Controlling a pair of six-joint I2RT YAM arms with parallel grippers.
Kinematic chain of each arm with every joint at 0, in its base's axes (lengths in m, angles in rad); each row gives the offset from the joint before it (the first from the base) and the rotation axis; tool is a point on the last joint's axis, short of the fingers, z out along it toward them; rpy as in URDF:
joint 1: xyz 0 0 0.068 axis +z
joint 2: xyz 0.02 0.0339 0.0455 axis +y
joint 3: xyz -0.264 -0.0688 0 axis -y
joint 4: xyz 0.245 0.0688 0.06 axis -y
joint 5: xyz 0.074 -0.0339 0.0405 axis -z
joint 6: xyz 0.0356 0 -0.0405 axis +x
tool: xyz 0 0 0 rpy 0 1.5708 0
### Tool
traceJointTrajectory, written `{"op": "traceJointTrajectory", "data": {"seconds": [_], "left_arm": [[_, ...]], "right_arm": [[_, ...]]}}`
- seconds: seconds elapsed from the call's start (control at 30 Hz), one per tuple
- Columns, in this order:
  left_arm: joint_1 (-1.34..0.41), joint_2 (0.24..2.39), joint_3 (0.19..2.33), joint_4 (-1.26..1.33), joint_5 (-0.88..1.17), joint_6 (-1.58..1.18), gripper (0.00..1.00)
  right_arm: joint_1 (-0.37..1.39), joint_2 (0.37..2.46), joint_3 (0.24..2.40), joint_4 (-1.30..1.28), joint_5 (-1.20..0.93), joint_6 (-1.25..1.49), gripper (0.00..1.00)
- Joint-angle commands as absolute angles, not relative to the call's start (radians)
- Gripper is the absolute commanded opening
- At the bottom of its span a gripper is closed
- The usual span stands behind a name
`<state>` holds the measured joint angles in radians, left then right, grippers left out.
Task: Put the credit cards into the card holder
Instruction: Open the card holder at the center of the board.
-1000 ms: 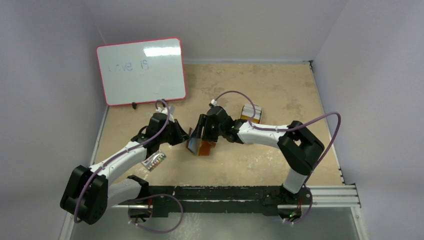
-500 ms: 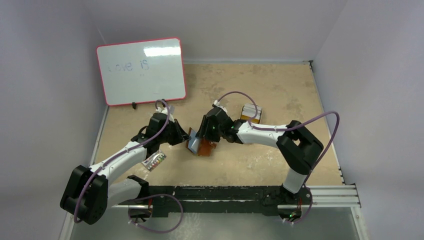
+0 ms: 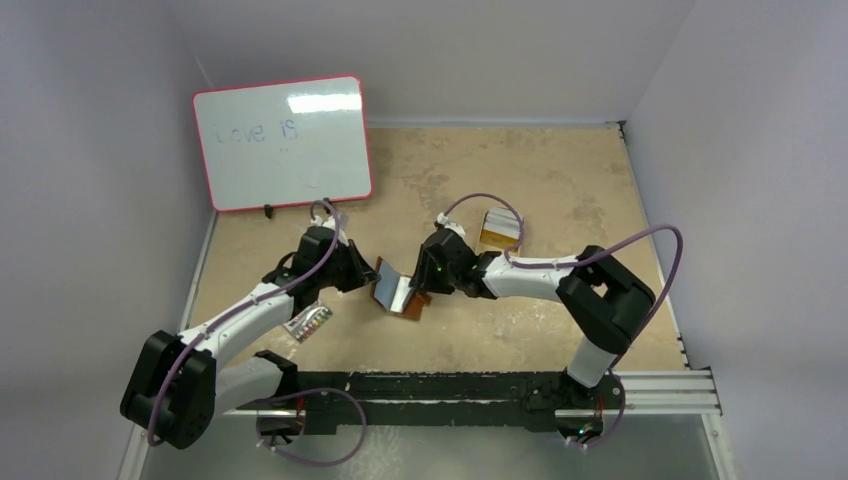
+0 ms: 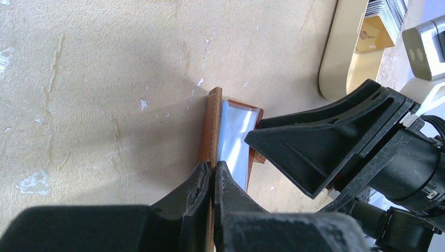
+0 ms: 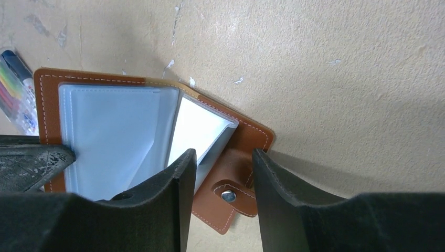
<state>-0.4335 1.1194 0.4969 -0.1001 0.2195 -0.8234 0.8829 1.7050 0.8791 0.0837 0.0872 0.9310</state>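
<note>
While left hand (image 4: 212, 178) clamps brown cover edge of holder (image 5: 246, 139), that flap raised off table (image 3: 560, 180), holder sits open mid-table between both arms; clear sleeves show inside; right hand (image 5: 224, 157) hovers over other flap, fingers apart, snap tab (image 5: 228, 196) showing between them; cards (image 3: 500, 228) stand in tan tin (image 4: 341, 63) beyond right arm, well apart from holder; marker pack (image 3: 308, 322) lies beside left arm; whiteboard (image 3: 282, 140) leans at far left corner.

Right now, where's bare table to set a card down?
Free: far-right table beyond the tin; near strip between card holder and rail. Crowded: centre, left end effector and right end effector at the holder; marker pack near-left.
</note>
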Motion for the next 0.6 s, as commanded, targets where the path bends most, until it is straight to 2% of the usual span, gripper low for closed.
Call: {"op": "traceJointTrajectory", "data": {"seconds": [0.0,0.13,0.43,0.57], "left_arm": [[-0.437,1.103,0.494,-0.046,0.236,-0.833,0.0],[-0.436,1.117,0.482,0.005,0.278,-0.87,0.0],[-0.436,1.111,0.482,0.018,0.278,-0.887,0.0],[-0.436,1.114,0.492,0.023,0.277,-0.888,0.0]], "right_arm": [[0.886,1.695,0.858,-0.004,0.113,0.863,0.46],[0.886,1.65,0.858,-0.054,0.133,0.816,0.45],[0.886,1.436,0.85,-0.145,0.081,0.73,0.52],[0.885,1.382,0.88,-0.081,0.043,0.74,0.49]]}}
